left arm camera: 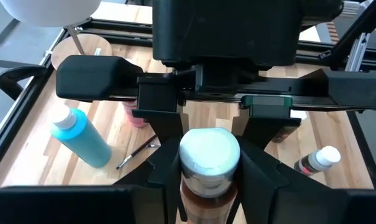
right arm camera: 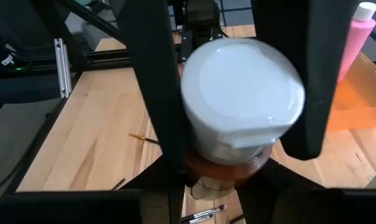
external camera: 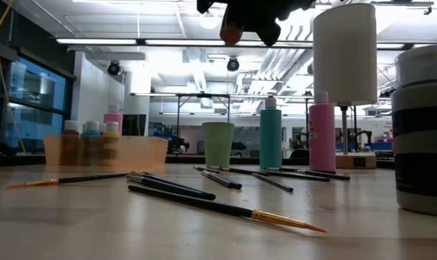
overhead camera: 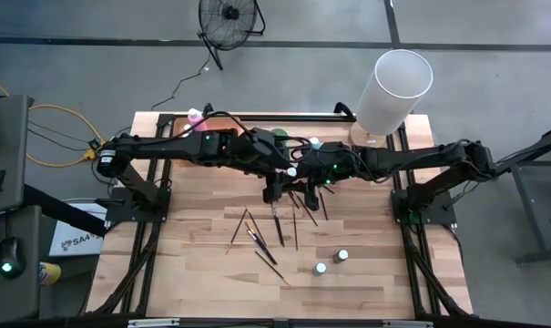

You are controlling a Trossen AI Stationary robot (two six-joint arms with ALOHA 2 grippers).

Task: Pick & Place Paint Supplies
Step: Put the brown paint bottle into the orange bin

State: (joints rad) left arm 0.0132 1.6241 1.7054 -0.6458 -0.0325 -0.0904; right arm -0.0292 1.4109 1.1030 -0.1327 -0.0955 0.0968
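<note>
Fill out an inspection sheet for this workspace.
Surface: wooden table, no spills seen.
Job's things: small paint bottle held in the air between both arms; brushes scattered mid-table; two small bottles standing apart on the right half; blue bottle and pink bottle upright.
Clutter: green cup; orange tray holding bottles; white cylinder at the back right corner.
End effectors: left end effector and right end effector both shut on the small paint bottle.
Cables: yellow cable on the floor left of the table; fan cord.
Surroundings: floor fan behind the table.
</note>
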